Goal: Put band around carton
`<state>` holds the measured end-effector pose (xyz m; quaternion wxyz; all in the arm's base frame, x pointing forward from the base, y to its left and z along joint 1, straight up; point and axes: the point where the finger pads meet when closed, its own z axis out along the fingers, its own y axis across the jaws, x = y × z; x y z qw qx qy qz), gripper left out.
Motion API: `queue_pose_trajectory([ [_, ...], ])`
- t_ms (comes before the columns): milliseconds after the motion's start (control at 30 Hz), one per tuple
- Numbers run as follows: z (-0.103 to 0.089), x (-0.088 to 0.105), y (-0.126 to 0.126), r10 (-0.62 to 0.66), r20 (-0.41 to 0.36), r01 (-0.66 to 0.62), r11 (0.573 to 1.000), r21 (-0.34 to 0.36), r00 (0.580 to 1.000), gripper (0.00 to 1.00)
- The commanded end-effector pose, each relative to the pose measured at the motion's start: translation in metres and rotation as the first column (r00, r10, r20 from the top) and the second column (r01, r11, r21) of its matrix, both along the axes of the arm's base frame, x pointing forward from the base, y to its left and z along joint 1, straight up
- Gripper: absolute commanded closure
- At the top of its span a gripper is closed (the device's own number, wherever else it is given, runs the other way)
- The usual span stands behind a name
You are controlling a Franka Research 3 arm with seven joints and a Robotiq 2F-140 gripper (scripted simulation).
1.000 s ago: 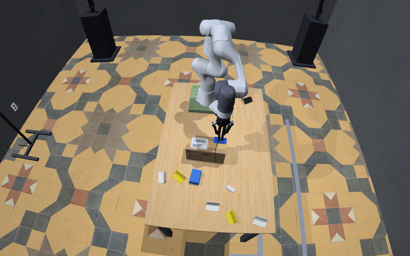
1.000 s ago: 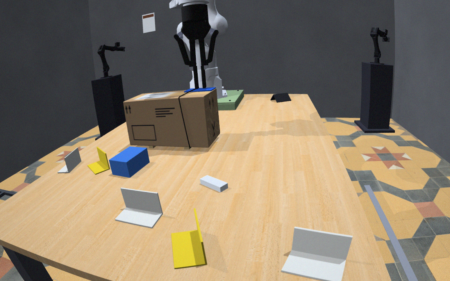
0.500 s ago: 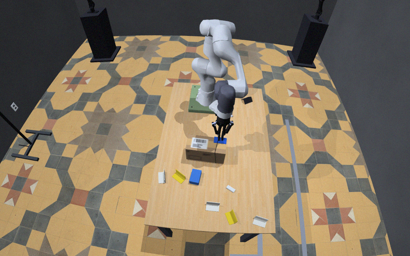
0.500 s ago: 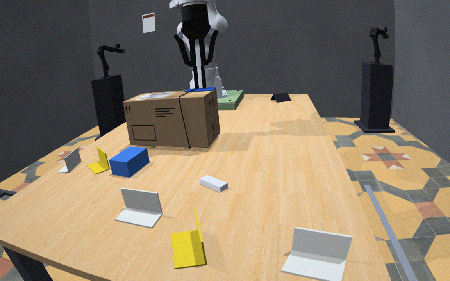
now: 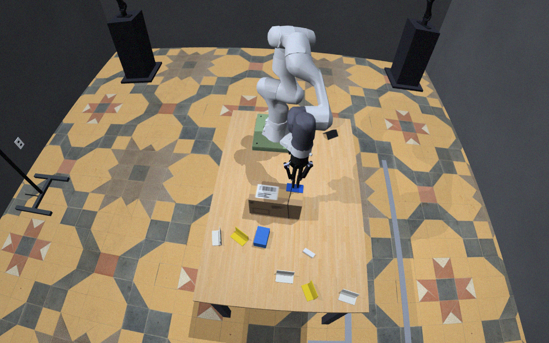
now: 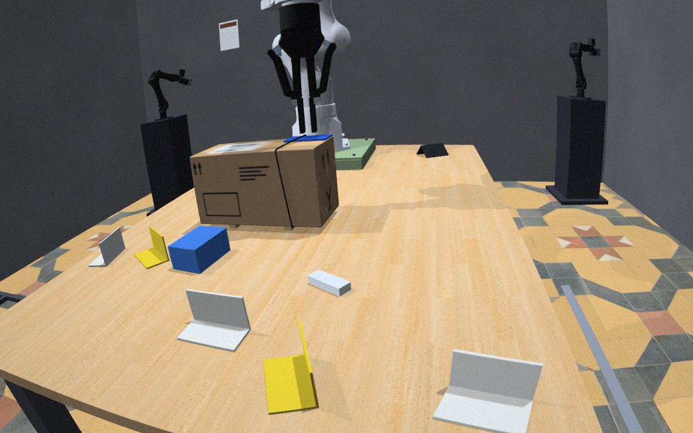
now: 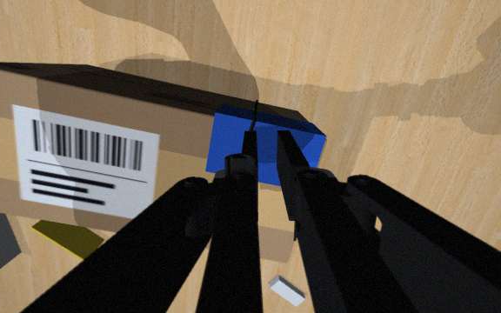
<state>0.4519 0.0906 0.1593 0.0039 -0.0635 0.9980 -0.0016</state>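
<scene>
The brown carton (image 5: 275,204) stands flat on the table, with a barcode label on top; it also shows in the exterior view (image 6: 263,183). A blue corner guard (image 5: 294,187) sits on its far top edge near the right end, seen too in the wrist view (image 7: 268,143). A thin black band runs round the carton, up the front face and over the guard (image 7: 257,114). My gripper (image 6: 304,130) hangs straight down, its tips just above the guard. The fingers stand a narrow gap apart, with nothing gripped; the band passes by the left fingertip.
A blue block (image 5: 261,236), yellow angle pieces (image 5: 239,236) (image 5: 309,290), white angle pieces (image 5: 284,276) (image 5: 348,296) (image 5: 216,237) and a small white block (image 5: 309,252) lie on the near half of the table. A black angle piece (image 5: 330,134) lies by the arm's green base plate (image 5: 268,137).
</scene>
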Motion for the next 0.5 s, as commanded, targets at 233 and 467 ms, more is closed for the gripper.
queue_pose_trajectory([
  [233, 0.009, -0.001, 0.000, -0.001, -0.003, 0.001, 1.000, 0.001, 1.000, 0.82],
  [467, 0.015, -0.001, 0.000, -0.001, -0.003, 0.001, 1.000, 0.001, 1.000, 0.82],
])
